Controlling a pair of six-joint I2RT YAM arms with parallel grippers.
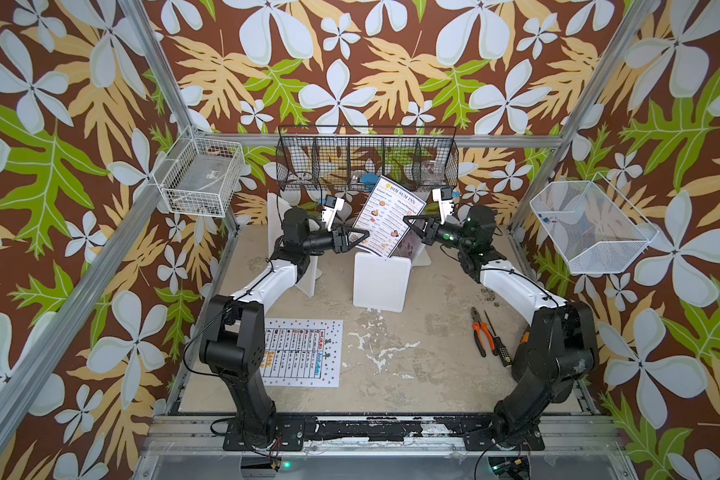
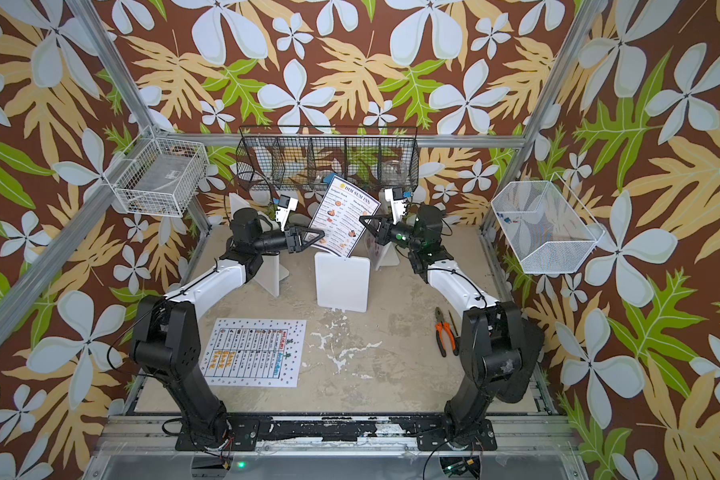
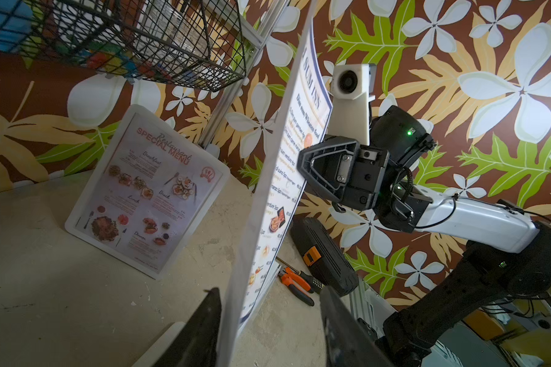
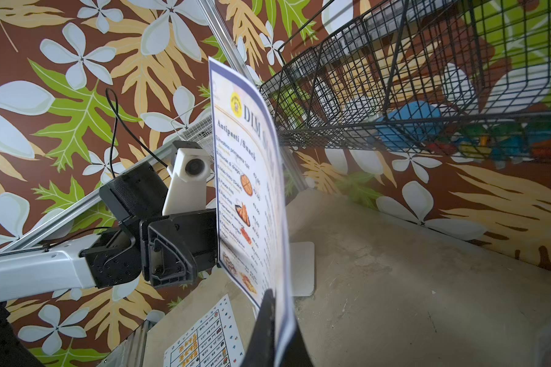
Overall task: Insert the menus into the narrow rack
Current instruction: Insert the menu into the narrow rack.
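The dark-bordered Dim Sum Inn menu (image 1: 391,216) stands almost upright in the air at the middle rear of the table (image 1: 433,353), leaning a little to one side. Its lower edge meets the top of a white stand (image 1: 381,286); whether it has entered the slot cannot be told from these views. The right gripper (image 1: 410,222) is pressed together on the sheet's right edge and carries it. The left gripper (image 1: 364,237) is at the opposite edge with its fingers (image 3: 204,327) spread, the sheet passing between them close to one finger and clear of the other.

The pinkish special menu (image 3: 147,190) already sits in a second white stand (image 1: 422,253) behind the first, toward the right arm. The white menu with the dotted border (image 1: 304,353) lies flat on the table beside the left arm's base, well apart from the stands. Orange-handled pliers (image 1: 481,332) lie near the right arm, and a black wire basket (image 1: 366,158) hangs on the rear wall.
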